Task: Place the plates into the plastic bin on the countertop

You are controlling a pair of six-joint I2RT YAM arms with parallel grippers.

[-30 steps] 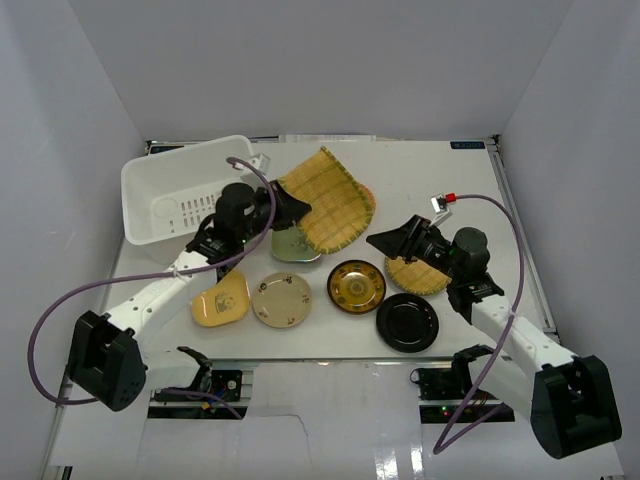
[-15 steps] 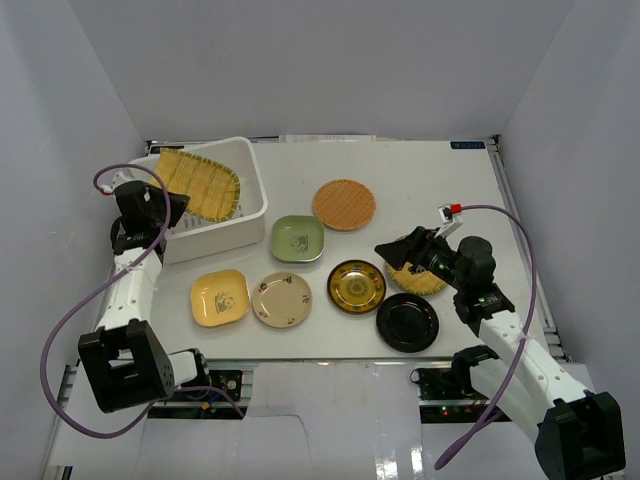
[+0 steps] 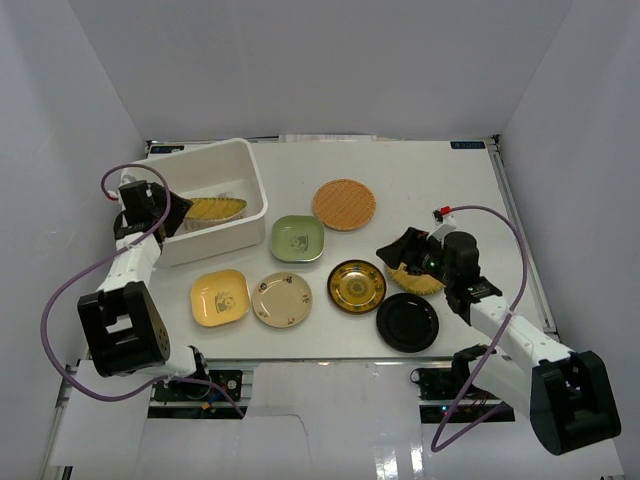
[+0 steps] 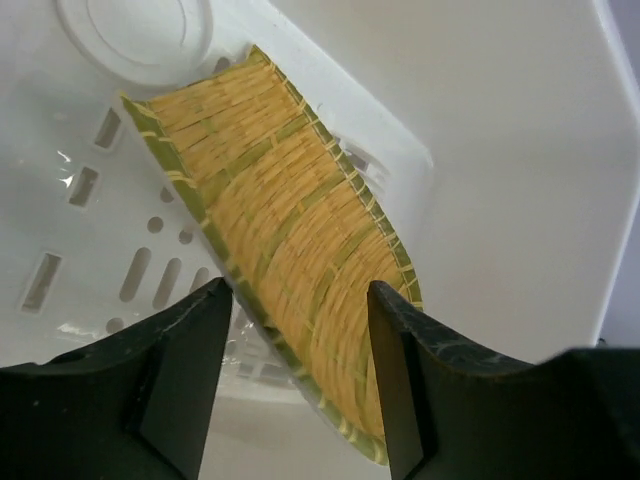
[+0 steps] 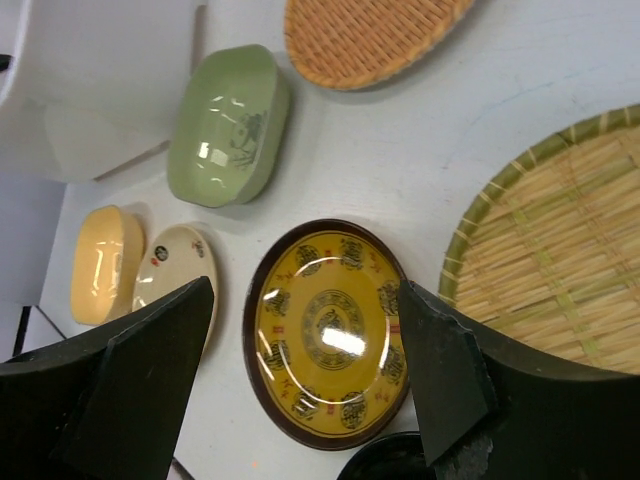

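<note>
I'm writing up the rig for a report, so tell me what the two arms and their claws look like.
The left arm and right arm have white links with black joints. The left claw and right claw each have two flat matte black fingers. A purplish-grey cable loops along each arm; the right one's ends at a small red plug.
</note>
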